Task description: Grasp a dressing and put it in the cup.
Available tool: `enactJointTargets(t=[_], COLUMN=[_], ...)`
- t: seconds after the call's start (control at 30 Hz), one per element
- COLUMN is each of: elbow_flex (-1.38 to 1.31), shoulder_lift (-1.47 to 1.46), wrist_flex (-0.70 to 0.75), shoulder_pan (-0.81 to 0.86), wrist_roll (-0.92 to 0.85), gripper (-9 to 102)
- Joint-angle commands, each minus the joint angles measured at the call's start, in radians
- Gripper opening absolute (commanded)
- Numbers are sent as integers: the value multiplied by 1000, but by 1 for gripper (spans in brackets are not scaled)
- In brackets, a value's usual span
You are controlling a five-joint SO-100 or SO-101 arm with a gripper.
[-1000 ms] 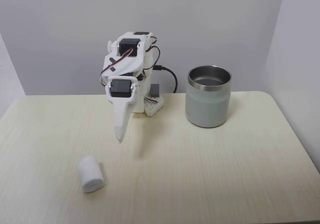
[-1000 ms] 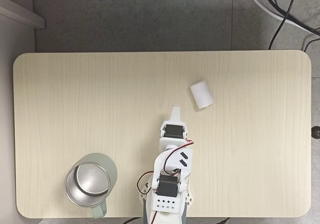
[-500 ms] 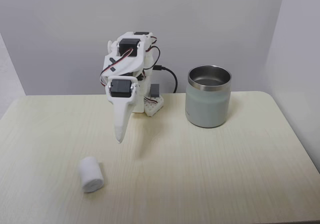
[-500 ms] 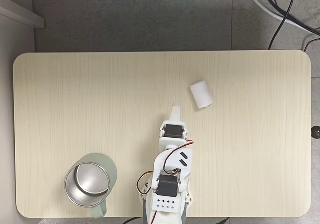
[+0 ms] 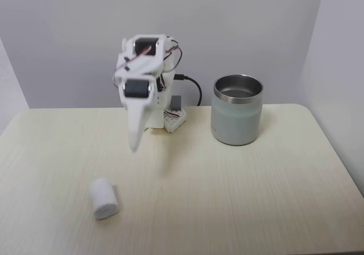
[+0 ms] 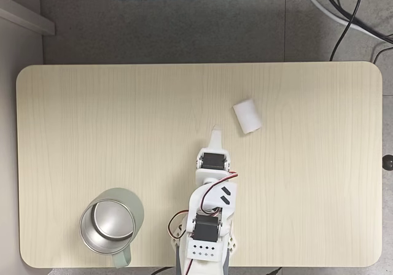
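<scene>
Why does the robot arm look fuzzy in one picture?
In a fixed view from the front, the white robot arm is motion-blurred, while the small white gauze roll stays sharp; in a fixed view from above, the arm looks crisp, lighting even.

**Camera setup: two fixed views**

One fixed view sits raised in front of the counter [image 5: 227, 198], facing the arm [image 5: 139, 90] and the back wall, fairly near. The other fixed view looks straight down from well above, taking in the whole counter [image 6: 123, 121] plus floor around it; arm base at its bottom edge. Both share arm [image 6: 212, 195], cup [image 5: 237, 110] [image 6: 110, 228], dressing [image 5: 103, 198] [image 6: 247, 116].
</scene>
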Motion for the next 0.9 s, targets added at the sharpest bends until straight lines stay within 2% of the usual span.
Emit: enactJointTargets(t=[0.0, 0.23, 0.37, 0.6, 0.77, 0.87], elbow_flex=[161, 503, 635, 699, 804, 862], shoulder_lift=[2, 348, 505, 603, 815, 968], wrist_flex=[40, 146, 258, 341, 446, 485], shoulder_pan=[15, 58, 67, 155, 202, 218], wrist_roll=[-14, 46, 117, 291, 436, 495], gripper=[0, 0, 1, 17, 31, 33])
